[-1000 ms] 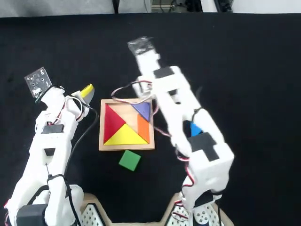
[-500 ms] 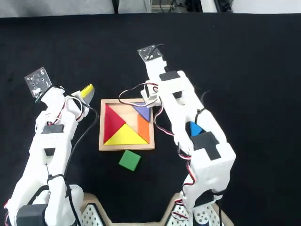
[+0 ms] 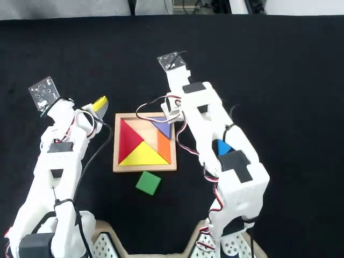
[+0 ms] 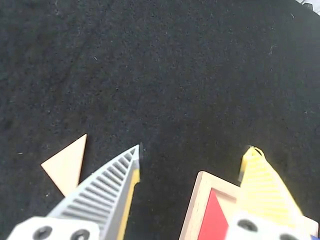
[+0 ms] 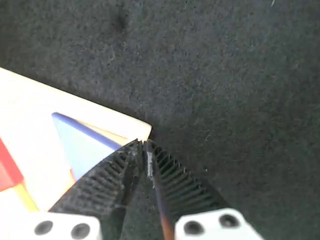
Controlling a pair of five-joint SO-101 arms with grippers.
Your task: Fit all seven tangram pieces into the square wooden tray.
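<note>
The fingers point(image 5: 172, 175) of the right gripper point(image 5: 143, 145) are pressed together, tips meeting with nothing between them, at a corner of the tray point(image 3: 116, 150) beside the purple triangle point(image 5: 85, 147); the left gripper point(image 4: 194, 150) is spread wide and holds nothing, one finger over another tray corner, a pale triangle point(image 4: 66, 165) near the other; a green square point(image 3: 148, 183) lies just outside the tray.

Square wooden tray point(image 3: 145, 169) lies flat, part filled: red triangle point(image 3: 129, 141) on the left, yellow triangle point(image 3: 143, 156) along near edge, orange piece point(image 3: 164, 146) on the right, purple triangle point(image 3: 162, 127) in far right corner. Green square point(image 3: 148, 183) loose, just beside near edge. Blue piece point(image 3: 223, 147) right of tray, partly hidden. Pale triangle point(image 4: 65, 165) loose outside tray.
</note>
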